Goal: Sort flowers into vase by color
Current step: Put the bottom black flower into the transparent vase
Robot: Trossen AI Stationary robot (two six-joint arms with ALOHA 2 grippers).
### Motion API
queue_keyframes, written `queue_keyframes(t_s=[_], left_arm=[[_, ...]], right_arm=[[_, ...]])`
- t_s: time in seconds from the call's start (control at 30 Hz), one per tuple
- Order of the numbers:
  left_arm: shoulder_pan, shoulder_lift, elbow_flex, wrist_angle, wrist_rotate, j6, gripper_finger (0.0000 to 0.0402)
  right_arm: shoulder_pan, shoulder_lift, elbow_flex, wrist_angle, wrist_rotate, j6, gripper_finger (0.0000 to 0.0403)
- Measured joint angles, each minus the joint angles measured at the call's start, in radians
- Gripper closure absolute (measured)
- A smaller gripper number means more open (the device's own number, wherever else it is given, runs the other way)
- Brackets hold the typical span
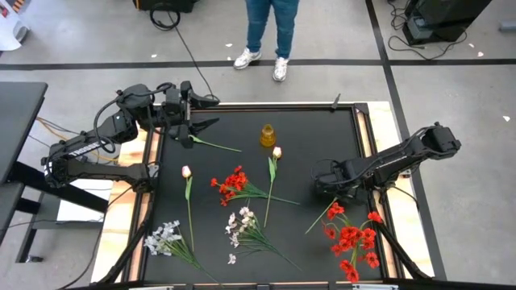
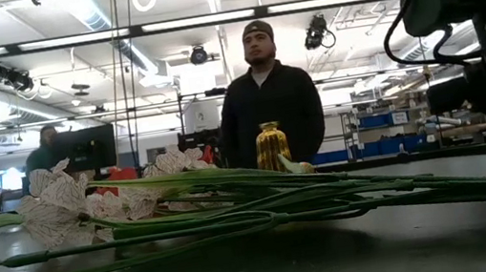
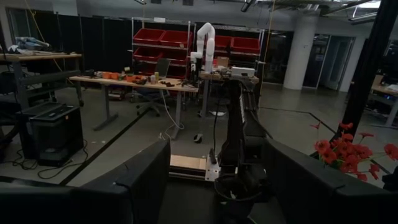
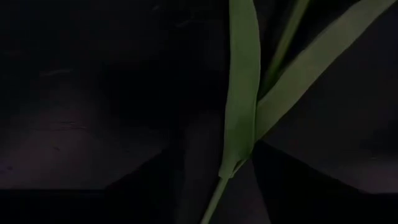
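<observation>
While the small yellow vase (image 1: 267, 135) is standing empty near the far edge of the black table (image 1: 322, 137), most of the flowers are lying flat on the table — so the sorting is hardly begun.

There are two pink tulips: one (image 1: 186, 171) is lying on the left side, and the other (image 1: 276, 152) is lying just in front of the vase. A small bunch of red flowers (image 1: 232, 184) is resting in the middle, between the two tulips. A bigger bunch of red flowers (image 1: 353, 238) is standing upright at the near right. Two sprays of white flowers are at the near edge, one (image 1: 164, 238) on the left and one (image 1: 241, 225) in the middle. A bare green stem (image 1: 216, 146) is lying near the left arm.

The left gripper (image 1: 203, 112) is hanging over the far left corner of the table. Its jaws are spread apart and are holding nothing.

The right gripper (image 1: 325, 183) is reaching low over the table on the right, near the green leaves (image 4: 242, 93) of a flower. Its jaws are half open, but I cannot tell if they are moving.

No flower is in the vase — every one lying flat is left to do. A person in jeans (image 1: 271, 24) is standing past the far edge, watching.
</observation>
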Motion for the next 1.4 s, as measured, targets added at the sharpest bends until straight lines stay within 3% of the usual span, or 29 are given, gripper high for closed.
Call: queue_keyframes(t_s=[0.37, 0.5, 0.7, 0.9, 1.07, 1.4], left_arm=[[0.0, 0.0, 0.0, 0.0, 0.0, 0.0, 0.0141], [0.0, 0.0, 0.0, 0.0, 0.0, 0.0, 0.0141], [0.0, 0.0, 0.0, 0.0, 0.0, 0.0, 0.0141], [0.0, 0.0, 0.0, 0.0, 0.0, 0.0, 0.0141], [0.0, 0.0, 0.0, 0.0, 0.0, 0.0, 0.0141], [0.0, 0.0, 0.0, 0.0, 0.0, 0.0, 0.0141]], right_arm=[[0.001, 0.002, -0.002, 0.029, 0.048, -0.014, 0.0345], [0.001, 0.002, -0.002, 0.028, 0.066, -0.016, 0.0376], [0.014, 0.003, 0.009, 0.032, 0.097, -0.045, 0.0384], [0.052, 0.007, 0.049, 0.037, 0.221, -0.044, 0.0385], [0.069, 0.006, 0.083, 0.037, 0.261, -0.074, 0.0386], [0.071, 0.006, 0.179, 0.021, 0.387, -0.221, 0.0386]])
